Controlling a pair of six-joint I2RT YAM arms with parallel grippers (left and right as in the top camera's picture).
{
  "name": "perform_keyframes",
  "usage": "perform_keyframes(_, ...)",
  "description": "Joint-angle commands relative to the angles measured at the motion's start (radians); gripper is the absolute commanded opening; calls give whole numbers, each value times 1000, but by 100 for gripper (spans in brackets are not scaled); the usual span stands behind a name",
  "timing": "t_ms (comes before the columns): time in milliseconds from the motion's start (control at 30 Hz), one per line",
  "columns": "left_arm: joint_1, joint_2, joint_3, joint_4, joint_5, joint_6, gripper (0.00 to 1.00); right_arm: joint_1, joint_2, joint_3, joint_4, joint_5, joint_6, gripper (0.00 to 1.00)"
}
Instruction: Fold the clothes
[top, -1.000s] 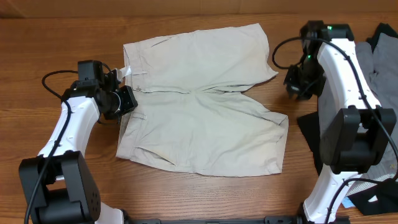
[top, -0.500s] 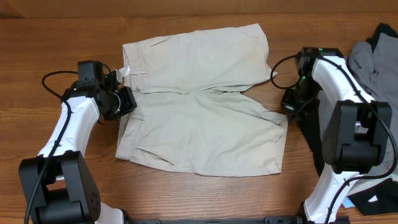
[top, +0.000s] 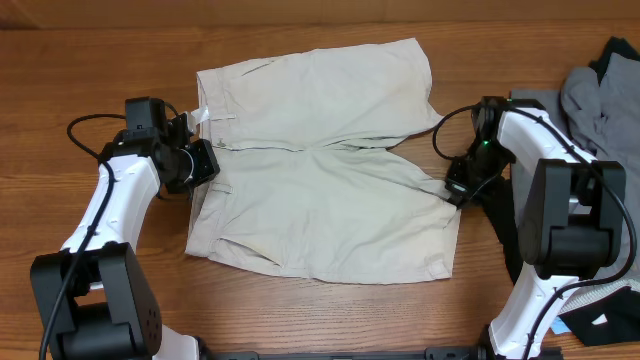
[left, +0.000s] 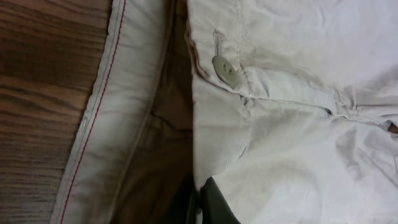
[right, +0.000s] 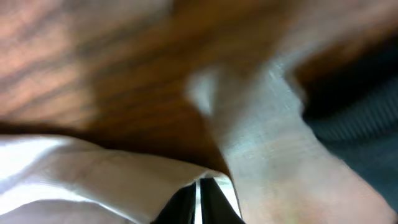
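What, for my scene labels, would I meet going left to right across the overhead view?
Left tool → light beige cotton shorts → right tool → crumpled grey fabric garment.

both arms same build: left arm (top: 110, 200) and right arm (top: 540, 130) have glossy white link shells, chunky black joint housings, black boxy base blocks. thin black left cable (top: 72, 128) loops off the wrist end, right cable (top: 437, 130) does the same. small green LED (top: 483, 143) lit near right wrist. left gripper (left: 200, 202) tips are dark, tapered, matte
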Motion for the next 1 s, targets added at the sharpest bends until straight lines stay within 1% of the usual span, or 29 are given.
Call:
perform_keyframes(0,5,-11,15,-23,-35,8,4,-4,-4,-41,47,-22,-10,8)
perform_keyframes(167,10,-11,15,-98,-234,8,4,-9,-4,-61,63,52,28,8)
perform_keyframes(233,23,-11,15,-102,-282,7,4,-9,-4,-61,60,56,28,8)
perform_keyframes(433,68,-11,15,-87,-286,-48,4,-9,-4,-61,61,56,28,8)
perform_keyframes(667,92,-11,15,-94,-264,-51,4,-9,-4,-61,61,56,28,8)
perform_keyframes(700,90,-11,15,-93,-250,-48,8,-9,-4,-61,61,56,27,8)
perform_keyframes(733,88,-11,15,-91,-234,-48,15,-9,-4,-61,60,56,27,9)
perform_keyframes(767,87,-11,15,-89,-219,-48,27,-9,-4,-61,60,55,27,10)
perform_keyframes(800,85,-11,15,-86,-200,-48,32,-9,-4,-61,60,55,27,11)
perform_keyframes(867,83,-11,15,-84,-176,-48,32,-9,-4,-61,53,55,27,13)
perform_keyframes(933,83,-11,15,-86,-158,-48,38,-8,-4,-60,45,55,27,17)
perform_keyframes(967,83,-11,15,-87,-142,-45,38,-9,-5,-58,36,55,27,19)
